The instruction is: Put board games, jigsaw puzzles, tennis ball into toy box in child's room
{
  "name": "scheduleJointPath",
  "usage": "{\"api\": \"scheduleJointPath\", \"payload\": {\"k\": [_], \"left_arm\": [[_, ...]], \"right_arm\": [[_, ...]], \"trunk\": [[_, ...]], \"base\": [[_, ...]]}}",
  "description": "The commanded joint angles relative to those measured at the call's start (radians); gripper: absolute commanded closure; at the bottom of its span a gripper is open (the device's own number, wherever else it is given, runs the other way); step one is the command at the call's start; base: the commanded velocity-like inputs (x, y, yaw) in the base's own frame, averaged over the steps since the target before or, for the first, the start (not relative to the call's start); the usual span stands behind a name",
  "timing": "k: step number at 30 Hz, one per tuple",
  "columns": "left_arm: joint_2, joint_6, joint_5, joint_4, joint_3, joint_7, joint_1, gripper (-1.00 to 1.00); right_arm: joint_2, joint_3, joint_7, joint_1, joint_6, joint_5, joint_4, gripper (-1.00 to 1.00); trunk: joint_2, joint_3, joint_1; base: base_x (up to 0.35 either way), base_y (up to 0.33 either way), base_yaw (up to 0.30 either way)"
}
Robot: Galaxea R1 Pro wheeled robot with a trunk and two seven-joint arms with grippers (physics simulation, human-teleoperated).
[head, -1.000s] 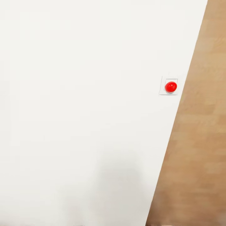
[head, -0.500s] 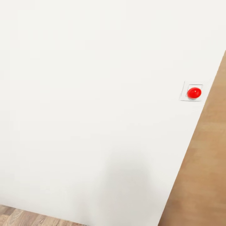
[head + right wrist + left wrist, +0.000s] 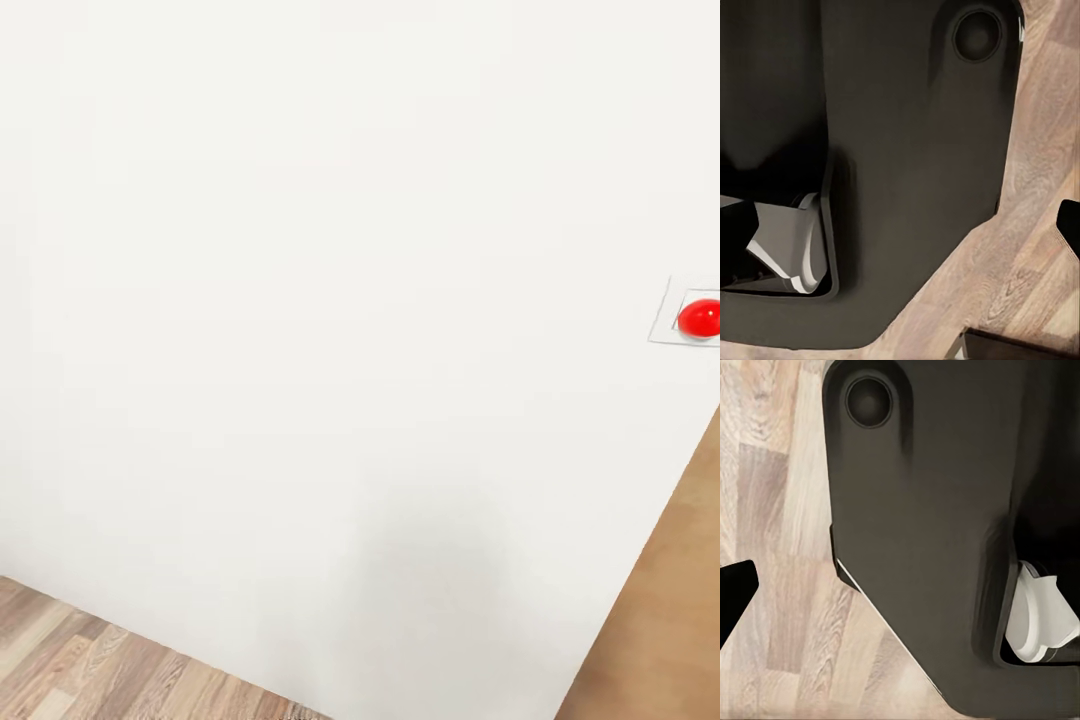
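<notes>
Facing a white wall (image 3: 300, 300), the red button (image 3: 699, 318) now sits further right (camera moved); jaws' state unclear.

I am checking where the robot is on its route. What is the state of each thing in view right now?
white wall: takes up most of the head view, bare but for one fitting.
red button: on a white plate on the wall, at the picture's right edge, partly cut off.
wood floor: showing below the wall.
robot base: dark body over the floor planks, seen from both wrist cameras.
Task toys, toy box: cannot tell.
</notes>
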Motion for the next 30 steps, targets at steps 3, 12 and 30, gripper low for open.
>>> {"api": "scheduleJointPath", "payload": {"k": [3,12,30], "left_arm": [[0.000,-0.009,0.000,0.000,0.000,0.000,0.000,-1.00],[0.001,-0.069,0.000,0.001,-0.002,-0.001,0.001,-1.00],[0.013,-0.068,0.002,0.001,-0.002,0.000,0.001,-1.00]], "right_arm": [[0.000,0.000,0.000,0.000,0.000,0.000,0.000,-1.00],[0.000,0.000,0.000,0.000,0.000,-0.002,0.000,-1.00],[0.000,0.000,-0.003,0.000,0.000,-0.003,0.000,-1.00]], "trunk": [[0.021,0.009,-0.011],[0.084,0.037,-0.046],[0.210,0.093,-0.115]], "base": [[0.000,0.000,0.274],[0.000,0.000,0.274],[0.000,0.000,0.274]]}}
